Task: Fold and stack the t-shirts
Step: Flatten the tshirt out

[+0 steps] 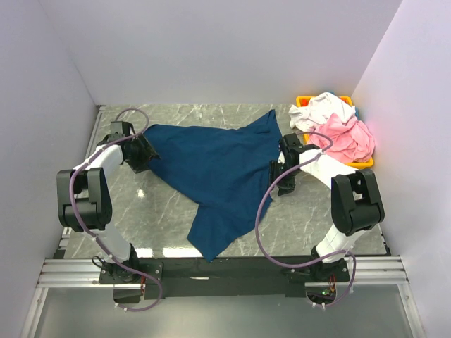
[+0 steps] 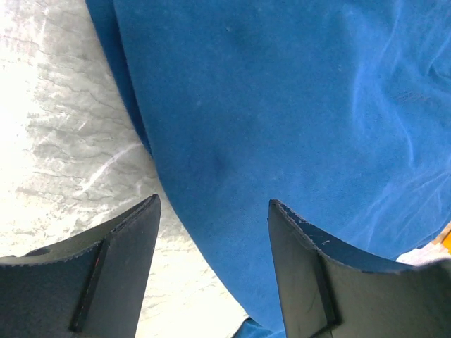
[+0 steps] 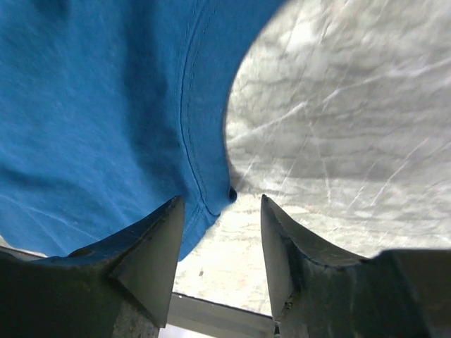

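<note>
The navy blue t-shirt lies spread and rumpled across the middle of the marble table, print not visible. My left gripper is at its left edge, open, with the cloth edge lying between and beyond the fingers. My right gripper is at the shirt's right edge, open, with a hemmed corner just at the left finger. The pink shirt and the white shirt lie bunched in the yellow bin at the back right.
The yellow bin stands at the back right corner, against the right wall. Bare marble table shows at the front left and front right of the shirt. Walls close the left, back and right sides.
</note>
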Available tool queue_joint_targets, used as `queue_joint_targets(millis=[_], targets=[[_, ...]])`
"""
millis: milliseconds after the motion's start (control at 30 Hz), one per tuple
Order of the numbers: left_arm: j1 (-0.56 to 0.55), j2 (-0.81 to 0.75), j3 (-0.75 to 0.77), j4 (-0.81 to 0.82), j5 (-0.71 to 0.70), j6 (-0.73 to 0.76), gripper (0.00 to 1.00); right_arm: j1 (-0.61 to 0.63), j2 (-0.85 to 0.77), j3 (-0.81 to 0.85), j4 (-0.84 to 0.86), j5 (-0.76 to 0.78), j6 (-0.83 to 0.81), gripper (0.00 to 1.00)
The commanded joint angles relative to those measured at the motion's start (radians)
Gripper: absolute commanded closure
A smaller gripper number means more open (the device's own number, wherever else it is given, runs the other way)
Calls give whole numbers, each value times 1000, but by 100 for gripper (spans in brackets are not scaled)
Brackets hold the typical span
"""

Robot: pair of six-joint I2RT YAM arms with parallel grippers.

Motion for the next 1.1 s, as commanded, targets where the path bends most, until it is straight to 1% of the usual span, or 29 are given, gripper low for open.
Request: queue_joint_targets(millis=[0,233,333,433,600,667,700,800,833,867,900,967,1000,1033,1067], targets=[[6,7,8,26,23,12,32,26,-20,-13,-28,-4,-3,46],[16,15,0,45,57,20,32,58,35,-7,-34,-42,-23,51],[16,10,3,39,52,32,33,66,61,-7,-49,-7,-20,56],[19,1,5,30,43,38,32,74,64,-13,-60,26,-11,57],[21,-3,-7,33,42,35,33,72,70,-16,-60,20,-12,59],[21,-5,-15,37,46,32,33,74,83,-18,-57,-1,-19,62],[21,-5,-18,40,45,31,33,72,89,-16,-57,-10,-22,64],[21,-13,-26,49,51,27,34,74,109,-1,-55,-61,-40,78],[21,-16,-30,56,55,27,34,72,110,10,-61,-70,-43,89],[22,-19,-30,59,57,29,34,72,109,28,-72,-75,-45,95],[21,-19,-30,60,56,31,35,72,107,82,-89,-76,-45,100],[21,-25,-21,53,36,50,38,58,89,158,-144,-76,-37,100],[19,-29,-15,42,22,60,41,49,81,247,-164,-72,-31,100],[19,-33,-9,33,10,75,43,35,81,293,-202,-67,-22,100],[18,-33,2,13,-13,84,45,-4,83,341,-222,-62,-19,100]])
